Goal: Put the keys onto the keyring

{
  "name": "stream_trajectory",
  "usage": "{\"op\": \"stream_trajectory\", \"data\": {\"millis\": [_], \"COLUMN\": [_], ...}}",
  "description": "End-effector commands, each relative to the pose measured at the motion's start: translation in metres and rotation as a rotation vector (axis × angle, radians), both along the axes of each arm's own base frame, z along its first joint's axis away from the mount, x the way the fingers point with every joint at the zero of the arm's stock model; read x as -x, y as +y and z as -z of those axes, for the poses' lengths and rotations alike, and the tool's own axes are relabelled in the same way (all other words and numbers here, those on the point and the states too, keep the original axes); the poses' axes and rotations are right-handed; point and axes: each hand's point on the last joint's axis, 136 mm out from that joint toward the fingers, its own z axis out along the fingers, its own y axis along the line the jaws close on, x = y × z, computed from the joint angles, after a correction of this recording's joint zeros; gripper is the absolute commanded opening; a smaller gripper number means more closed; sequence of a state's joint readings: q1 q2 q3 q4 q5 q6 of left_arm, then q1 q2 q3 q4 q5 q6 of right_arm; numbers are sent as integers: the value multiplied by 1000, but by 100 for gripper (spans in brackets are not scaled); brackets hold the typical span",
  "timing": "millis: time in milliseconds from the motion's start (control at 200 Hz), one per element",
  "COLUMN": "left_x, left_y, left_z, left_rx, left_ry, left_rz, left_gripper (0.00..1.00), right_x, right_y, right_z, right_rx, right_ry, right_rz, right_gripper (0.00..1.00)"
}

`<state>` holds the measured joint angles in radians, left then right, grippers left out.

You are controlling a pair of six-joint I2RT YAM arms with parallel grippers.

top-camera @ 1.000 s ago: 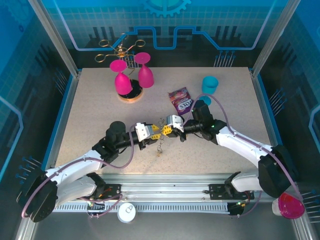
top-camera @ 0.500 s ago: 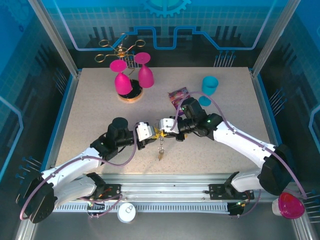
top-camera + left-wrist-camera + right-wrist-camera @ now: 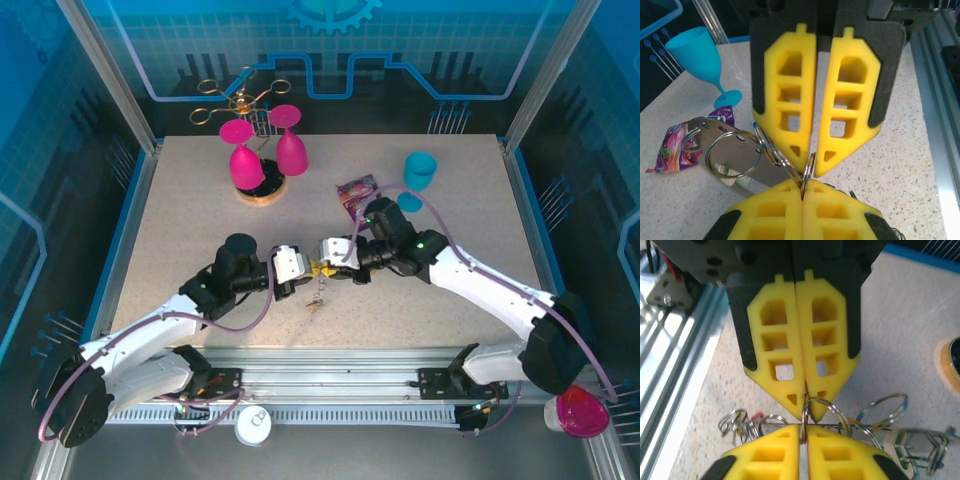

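- Your left hand [image 3: 810,161] and your right hand [image 3: 806,407] meet tip to tip in the lower middle of the top view. The left one is pressed together on a thin metal ring of the keyring [image 3: 734,152], which it holds up above the table [image 3: 180,230]; the right one is slightly open at the ring.
- A few keys [image 3: 317,297] hang just under the two hands. I judge that at least some of them sit already on a ring, but how many is too small to tell.
- What is left, in my judgement, is to work the remaining key along the ring and then let it go.
- The teal goblet [image 3: 420,168] stands upright in the upper right of the table, and I see nothing in it.
- The two pink goblets [image 3: 248,160] stand mouth down at the upper left, so they hold nothing.
- The purple candy packet [image 3: 360,195] lies flat between the teal goblet and your right hand.
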<state>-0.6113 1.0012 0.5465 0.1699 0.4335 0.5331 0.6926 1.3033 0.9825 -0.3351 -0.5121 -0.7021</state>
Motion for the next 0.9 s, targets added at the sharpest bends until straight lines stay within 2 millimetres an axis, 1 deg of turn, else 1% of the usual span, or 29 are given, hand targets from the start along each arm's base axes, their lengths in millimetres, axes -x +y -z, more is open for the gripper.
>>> {"op": "stream_trajectory", "data": {"millis": [0, 20, 35, 90, 265, 495, 675, 800, 830, 896], "left_x": [6, 8, 9, 11, 13, 14, 14, 13, 13, 11], "left_y": [-5, -6, -6, -7, -11, -13, -13, -14, -15, -14], "left_z": [-29, -30, -30, -32, -34, -31, -28, -28, -28, -25], "left_rx": [90, 101, 109, 136, 174, 183, 184, 193, 192, 186], "left_ry": [-82, -83, -84, -84, -58, -30, -14, -4, -2, 5], "left_rz": [55, 60, 64, 77, 94, 103, 101, 104, 103, 96], "left_gripper": [0, 0, 0, 0, 0, 0, 0, 0, 0, 0], "right_x": [3, 3, 5, 7, 9, 13, 15, 15, 14, 13], "right_y": [3, 3, 1, -1, -3, -6, -7, -6, -5, -5], "right_z": [-37, -41, -33, -29, -30, -38, -37, -37, -42, -43], "right_rx": [-230, -251, -250, -276, -337, -390, -401, -406, -423, -431], "right_ry": [16, 11, 28, 38, 50, 50, 49, 59, 42, 40], "right_rz": [-25, -30, -28, -30, -38, -59, -67, -65, -71, -65], "right_gripper": [17, 17, 17, 18, 21, 21, 20, 16, 14, 13]}}
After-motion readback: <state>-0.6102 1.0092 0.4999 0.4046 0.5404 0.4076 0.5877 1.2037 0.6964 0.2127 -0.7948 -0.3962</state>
